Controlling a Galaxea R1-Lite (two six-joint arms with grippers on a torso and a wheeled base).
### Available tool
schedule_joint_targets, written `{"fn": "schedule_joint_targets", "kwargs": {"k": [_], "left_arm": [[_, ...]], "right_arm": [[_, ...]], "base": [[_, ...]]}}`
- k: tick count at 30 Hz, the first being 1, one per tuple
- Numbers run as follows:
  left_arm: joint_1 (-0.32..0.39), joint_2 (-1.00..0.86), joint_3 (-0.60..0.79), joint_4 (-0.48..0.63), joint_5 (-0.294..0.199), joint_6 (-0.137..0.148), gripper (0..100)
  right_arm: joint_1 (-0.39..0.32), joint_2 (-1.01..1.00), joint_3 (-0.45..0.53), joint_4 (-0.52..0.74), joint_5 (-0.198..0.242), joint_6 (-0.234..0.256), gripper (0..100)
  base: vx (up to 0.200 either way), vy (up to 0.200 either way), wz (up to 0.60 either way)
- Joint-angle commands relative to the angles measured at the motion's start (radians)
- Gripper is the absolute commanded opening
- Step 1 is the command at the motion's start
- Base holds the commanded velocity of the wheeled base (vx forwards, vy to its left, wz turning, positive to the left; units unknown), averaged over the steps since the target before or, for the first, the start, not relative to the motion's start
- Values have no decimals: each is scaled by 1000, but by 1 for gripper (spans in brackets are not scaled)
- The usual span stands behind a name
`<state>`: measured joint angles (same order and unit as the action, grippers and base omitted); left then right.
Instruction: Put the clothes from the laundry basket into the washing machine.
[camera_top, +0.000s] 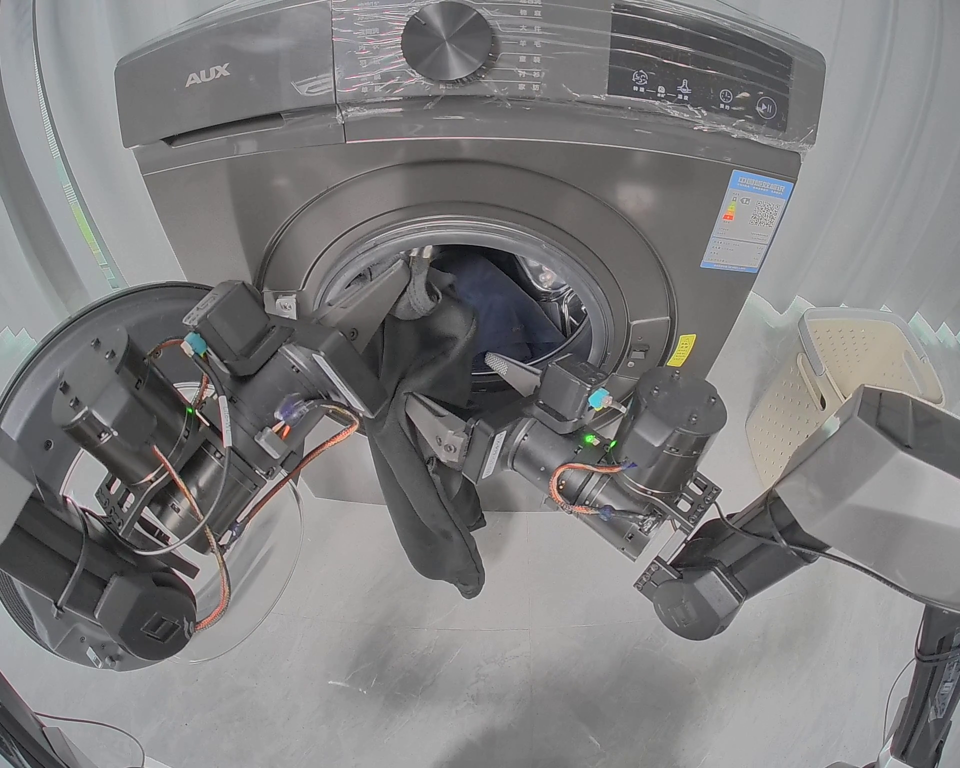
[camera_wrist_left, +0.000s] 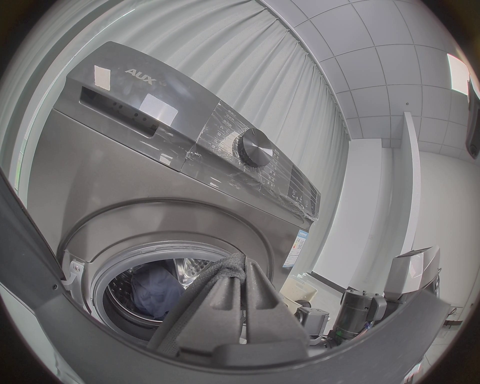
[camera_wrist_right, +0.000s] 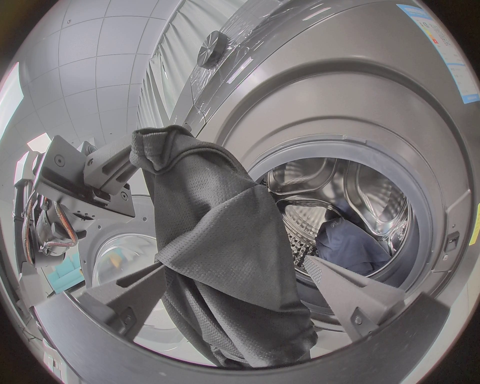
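Note:
A black mesh garment (camera_top: 430, 470) hangs in front of the washing machine's (camera_top: 230, 200) round opening, its lower end dangling toward the floor. My left gripper (camera_top: 405, 278) is shut on the garment's top edge at the upper left of the opening; the left wrist view shows the pinched fabric (camera_wrist_left: 232, 262) between the fingers (camera_wrist_left: 267, 305). My right gripper (camera_top: 475, 400) is open around the garment's middle, with one finger on each side of the cloth (camera_wrist_right: 225, 250). A dark blue garment (camera_top: 505, 305) lies inside the drum (camera_wrist_right: 350, 200).
The machine's door (camera_top: 60, 340) is swung open to the left, behind my left arm. A cream laundry basket (camera_top: 870, 355) stands on the floor at the right, partly hidden by my right arm. Grey floor lies in front of the machine.

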<state>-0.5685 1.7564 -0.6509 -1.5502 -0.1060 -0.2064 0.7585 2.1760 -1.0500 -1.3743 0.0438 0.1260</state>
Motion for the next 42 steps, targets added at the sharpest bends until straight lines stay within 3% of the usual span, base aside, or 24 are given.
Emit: {"fn": "schedule_joint_targets", "kwargs": {"k": [1, 8, 9, 16, 29, 42], "left_arm": [[-1, 0, 0, -1, 0, -1, 0], [-7, 2, 4, -1, 0, -1, 0], [-5, 2, 2, -1, 0, -1, 0], [6, 17, -4, -1, 0, -1, 0], [9, 32, -9, 1, 5, 1, 0], [7, 31, -9, 1, 6, 1, 0]], "right_arm": [[2, 38, -27, -2, 5, 0, 100], [13, 59, -73, -3, 4, -2, 100], [16, 59, -73, -8, 2, -3, 0], [13, 27, -45, -16, -2, -3, 0], [-39, -245, 300, 1, -9, -20, 0], [-48, -352, 449, -9, -9, -14, 0]], "base": [[0, 0, 0], [0, 0, 0], [0, 0, 0], [0, 0, 0], [0, 0, 0], [0, 0, 0]]}}
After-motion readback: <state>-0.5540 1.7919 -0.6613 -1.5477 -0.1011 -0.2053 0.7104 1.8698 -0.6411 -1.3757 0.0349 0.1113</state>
